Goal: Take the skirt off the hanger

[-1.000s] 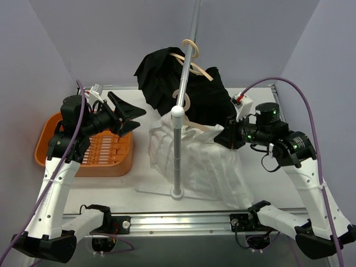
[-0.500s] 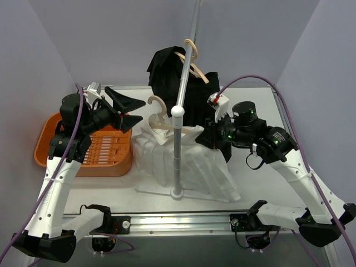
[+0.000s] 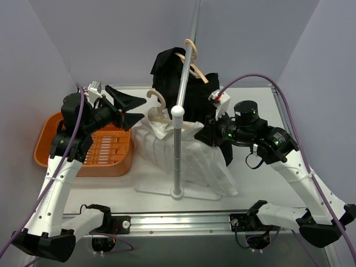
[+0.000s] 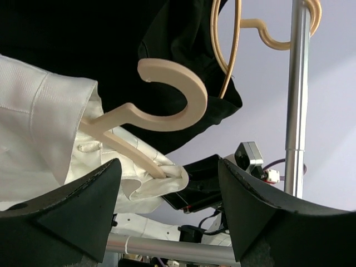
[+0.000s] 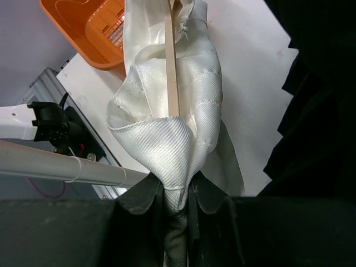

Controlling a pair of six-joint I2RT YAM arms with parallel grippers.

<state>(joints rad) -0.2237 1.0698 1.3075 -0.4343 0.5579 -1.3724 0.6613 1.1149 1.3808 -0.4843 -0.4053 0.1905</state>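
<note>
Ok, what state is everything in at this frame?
Skirt: on the hanger, bunched.
Hanger: off the rail, hook free.
Left gripper: open, at the hanger's hook, not gripping.
Right gripper: shut on the skirt.
Black garment: hung on the rail by a second hanger.
Basket: nothing visible inside.

The skirt (image 5: 167, 144) is white woven cloth, the hanger (image 4: 197, 97) smooth plastic, the pole (image 4: 296, 83) shiny metal.
</note>
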